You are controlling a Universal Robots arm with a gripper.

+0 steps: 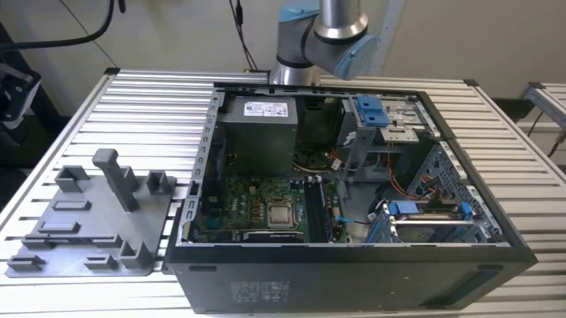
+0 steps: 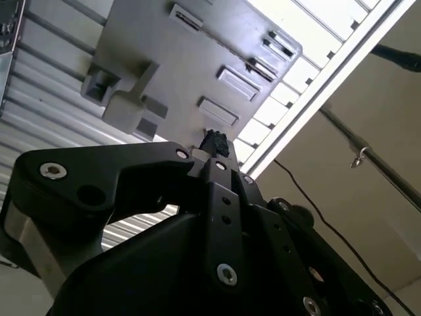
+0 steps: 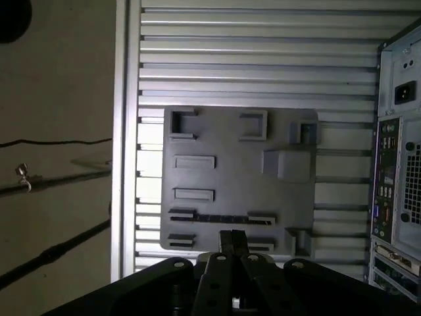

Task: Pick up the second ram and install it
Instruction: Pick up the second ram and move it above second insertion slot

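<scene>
The grey fixture tray [image 3: 240, 191] lies on the slatted table, seen from high above in both wrist views. A thin dark stick, the second ram [image 3: 222, 218], rests on edge between two holders of the tray. My gripper [image 3: 231, 238] hangs well above the tray's edge near that stick, its fingers [image 2: 214, 142] shut together with nothing between them. In the exterior view the tray [image 1: 89, 218] sits on the left, beside the open computer case [image 1: 354, 199]. Its motherboard [image 1: 256, 209] lies exposed, with a dark stick standing in a slot next to the processor.
The arm's base joints [image 1: 323, 33] rise behind the case. The case's rear panel with ports [image 3: 395, 171] borders the tray. An upright post stands on the tray. The table's edge rail [image 3: 128, 131] runs close to the tray, with cables beyond it.
</scene>
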